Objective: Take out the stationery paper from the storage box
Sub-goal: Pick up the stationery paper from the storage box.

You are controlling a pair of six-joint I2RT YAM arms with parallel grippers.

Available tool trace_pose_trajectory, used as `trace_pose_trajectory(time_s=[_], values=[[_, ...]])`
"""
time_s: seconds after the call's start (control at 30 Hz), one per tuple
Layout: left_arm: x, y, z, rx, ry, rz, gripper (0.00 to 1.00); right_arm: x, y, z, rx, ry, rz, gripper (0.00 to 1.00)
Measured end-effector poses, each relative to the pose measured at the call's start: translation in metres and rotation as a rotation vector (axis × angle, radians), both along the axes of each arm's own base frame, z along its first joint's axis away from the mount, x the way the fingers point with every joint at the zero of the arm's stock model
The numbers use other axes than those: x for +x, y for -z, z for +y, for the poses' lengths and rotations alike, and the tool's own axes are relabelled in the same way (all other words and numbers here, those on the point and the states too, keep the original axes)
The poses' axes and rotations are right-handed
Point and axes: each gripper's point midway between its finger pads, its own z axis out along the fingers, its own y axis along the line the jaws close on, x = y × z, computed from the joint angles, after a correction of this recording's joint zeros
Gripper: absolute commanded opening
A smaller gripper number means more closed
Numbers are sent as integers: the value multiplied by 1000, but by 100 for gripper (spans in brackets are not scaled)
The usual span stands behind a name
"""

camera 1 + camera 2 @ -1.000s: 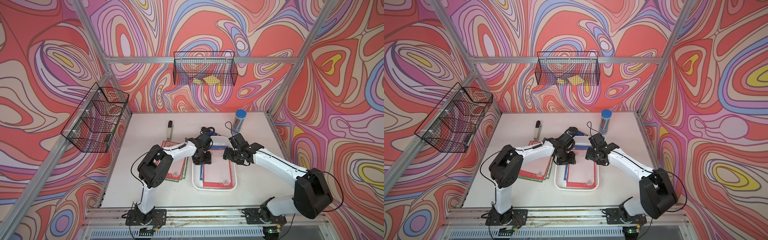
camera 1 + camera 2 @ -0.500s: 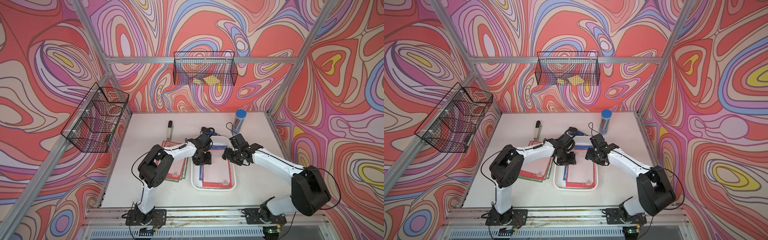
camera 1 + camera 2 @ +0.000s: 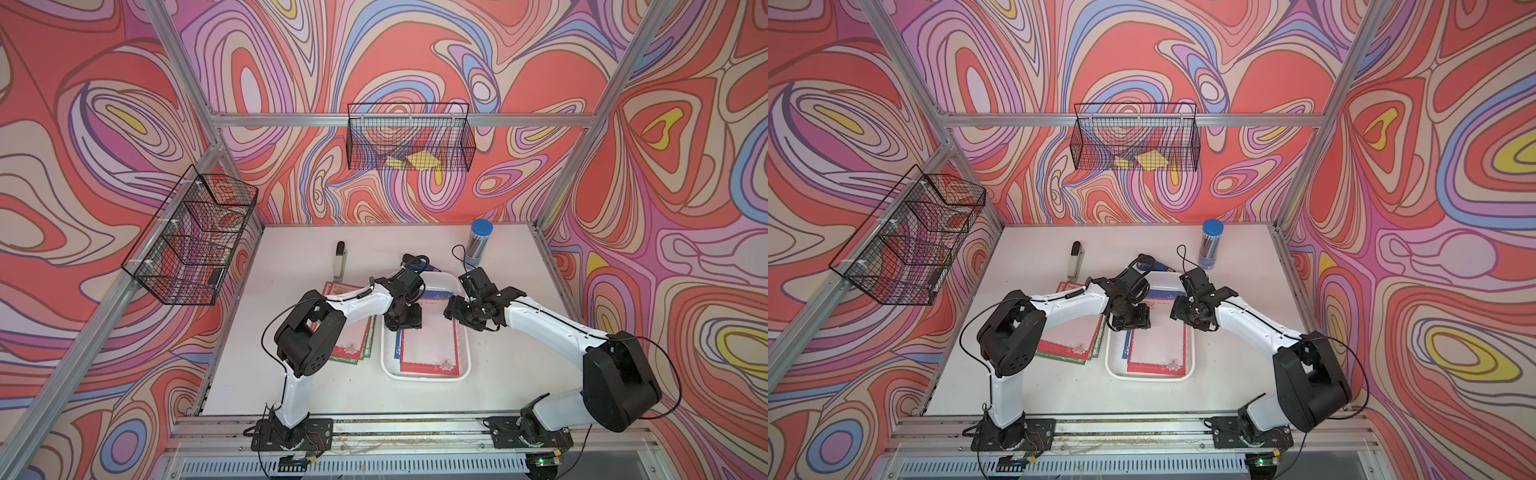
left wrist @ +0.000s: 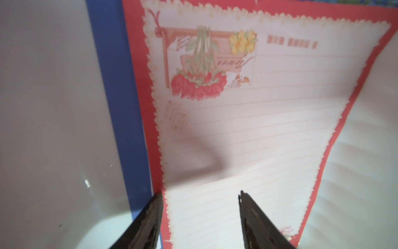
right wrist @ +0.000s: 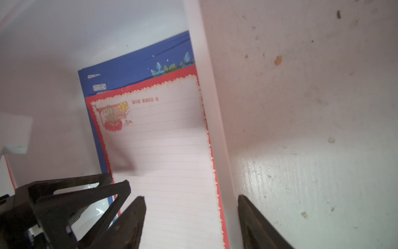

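Inside the storage box (image 3: pixel 426 376), two sheets of stationery paper (image 3: pixel 428 345), lying flat: one red-bordered sheet (image 4: pixel 258 129) on top, one blue-bordered sheet (image 5: pixel 129 69) beneath. Just beside the box on the desk (image 3: pixel 291 270), one fanned pile (image 3: pixel 353 343) with red and green borders, count unclear. Left tool (image 4: pixel 200 194) open over the red-bordered sheet, gripping nothing. Right tool (image 5: pixel 191 197) open, astride the box rim. Two wire baskets (image 3: pixel 409 137), two yellow notes (image 3: pixel 415 161) in the back one.
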Motion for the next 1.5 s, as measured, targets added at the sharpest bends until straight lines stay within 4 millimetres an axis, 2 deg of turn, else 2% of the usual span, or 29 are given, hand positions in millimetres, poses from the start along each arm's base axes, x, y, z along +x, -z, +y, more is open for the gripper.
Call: trace_pose_trajectory(time_s=[0.33,0.67,0.9,1.2,1.5], values=[[4,-1,7,46,-2,-37,60,-1,-3,-2,-12,-4,5,67],[14,-15,8,70,22,-109,62,1,-11,-2,-18,-9,-10,67],[13,-10,19,128,41,-116,62,1,-11,-2,-18,-9,-10,67],[9,4,17,137,56,-76,62,0,-10,-1,-13,-13,-4,67],[6,4,13,108,60,-59,58,0,-10,-1,-12,-14,-4,67]])
